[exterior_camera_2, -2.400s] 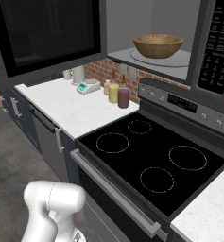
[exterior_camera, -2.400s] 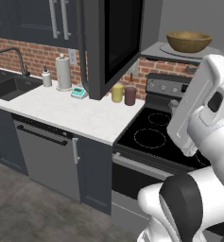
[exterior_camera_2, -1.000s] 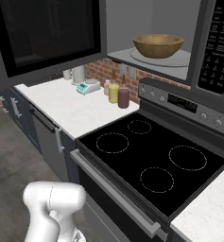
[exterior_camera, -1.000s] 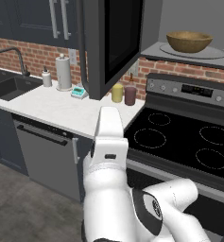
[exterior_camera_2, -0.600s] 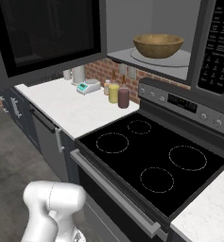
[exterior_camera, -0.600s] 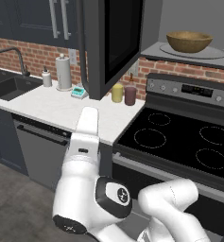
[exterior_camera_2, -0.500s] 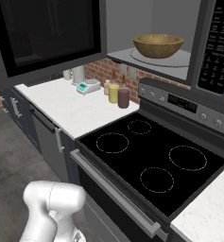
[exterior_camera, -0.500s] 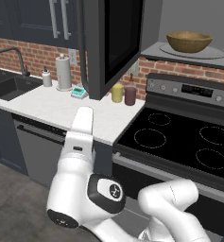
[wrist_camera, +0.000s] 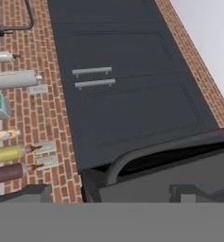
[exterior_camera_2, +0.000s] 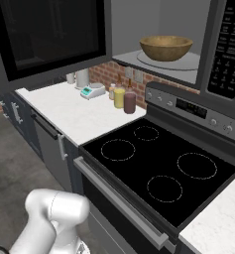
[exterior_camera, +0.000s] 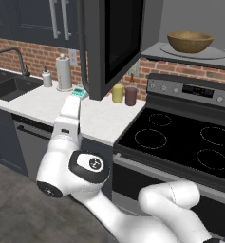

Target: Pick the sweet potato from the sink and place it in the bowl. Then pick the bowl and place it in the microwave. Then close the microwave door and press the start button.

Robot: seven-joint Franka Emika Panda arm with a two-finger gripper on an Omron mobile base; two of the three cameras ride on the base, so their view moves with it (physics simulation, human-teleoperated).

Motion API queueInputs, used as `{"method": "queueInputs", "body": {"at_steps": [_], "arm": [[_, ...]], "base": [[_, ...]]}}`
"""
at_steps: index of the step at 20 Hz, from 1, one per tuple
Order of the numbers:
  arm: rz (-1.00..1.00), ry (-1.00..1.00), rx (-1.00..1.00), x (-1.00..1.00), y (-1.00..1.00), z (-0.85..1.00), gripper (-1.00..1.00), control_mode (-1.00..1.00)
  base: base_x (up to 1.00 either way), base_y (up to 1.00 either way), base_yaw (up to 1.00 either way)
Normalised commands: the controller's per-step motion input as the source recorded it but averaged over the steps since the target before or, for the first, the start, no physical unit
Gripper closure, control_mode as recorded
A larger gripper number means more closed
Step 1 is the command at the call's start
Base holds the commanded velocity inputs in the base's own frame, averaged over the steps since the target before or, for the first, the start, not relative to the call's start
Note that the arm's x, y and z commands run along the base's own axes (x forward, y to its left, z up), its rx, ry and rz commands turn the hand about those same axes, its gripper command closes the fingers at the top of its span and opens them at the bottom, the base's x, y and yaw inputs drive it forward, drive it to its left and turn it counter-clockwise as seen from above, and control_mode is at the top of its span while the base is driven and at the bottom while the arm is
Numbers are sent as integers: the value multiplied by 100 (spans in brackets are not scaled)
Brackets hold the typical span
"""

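The wooden bowl (exterior_camera: 190, 41) (exterior_camera_2: 166, 47) stands on the glass plate inside the open microwave (exterior_camera_2: 158, 25) above the stove. I cannot see into the bowl, and the sweet potato is hidden from me. The microwave door (exterior_camera: 111, 45) (exterior_camera_2: 49, 34) hangs swung out to the left. My white arm (exterior_camera: 70, 118) reaches up in front of the counter, just below that door's lower corner. In the hand view my gripper (wrist_camera: 108, 196) is open with nothing between its fingertips, and the door's edge (wrist_camera: 179, 175) lies close in front. The black sink (exterior_camera: 7, 88) is far left.
A black cooktop (exterior_camera: 180, 142) lies under the microwave. On the white counter (exterior_camera: 38, 102) stand a paper towel roll (exterior_camera: 63, 71), a teal scale (exterior_camera: 78, 91), a yellow jar (exterior_camera: 117, 93) and a dark red jar (exterior_camera: 131, 96). Dark upper cabinets with silver handles (wrist_camera: 92, 78) hang beside the microwave.
My arm has swung from the right of the left base view across to the left and now stands before the counter under the open door. Bowl and door have not moved.
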Motion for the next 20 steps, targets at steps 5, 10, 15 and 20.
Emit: {"method": "queueInputs", "body": {"at_steps": [5, 10, 15, 20], "arm": [[-1, 0, 0, 57, 0, 0, -100, -100], [-10, 0, 0, 64, 2, 0, -100, -100], [-13, 0, 0, 31, 0, 0, -100, -100], [-10, -1, 0, 9, -16, 5, -100, -100]], "base": [[0, 0, 0], [0, 0, 0], [0, 0, 0], [0, 0, 0]]}}
